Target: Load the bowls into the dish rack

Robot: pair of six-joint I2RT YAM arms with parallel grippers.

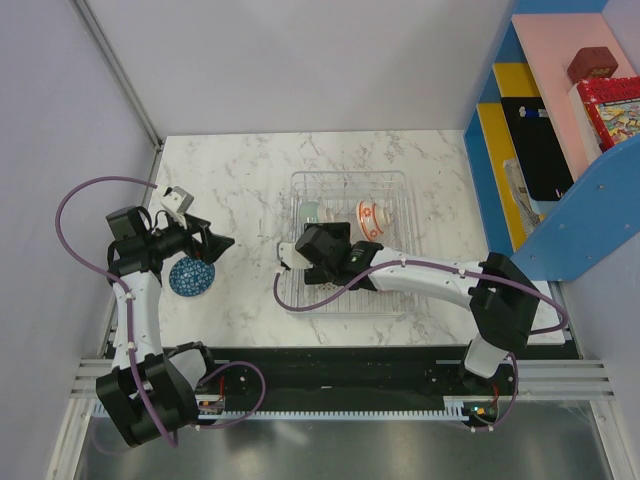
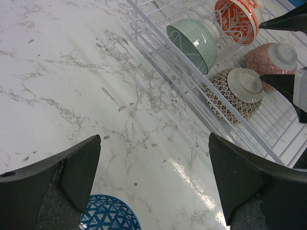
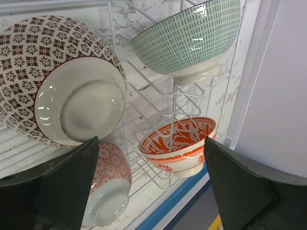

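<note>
Here, with four bowls (image 2: 238, 91) already in the dish rack (image 1: 348, 174), your left gripper (image 2: 153, 143) hangs spread wide by the blue-patterned bowl (image 2: 109, 213) on the table (image 1: 250, 170); next, lower and pinch its rim, while the right gripper (image 3: 151, 143), also spread, hangs over the rack.

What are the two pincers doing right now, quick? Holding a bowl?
Left pincer: open, holding nothing, near the blue bowl.
Right pincer: open, holding nothing, over the dish rack.
</note>
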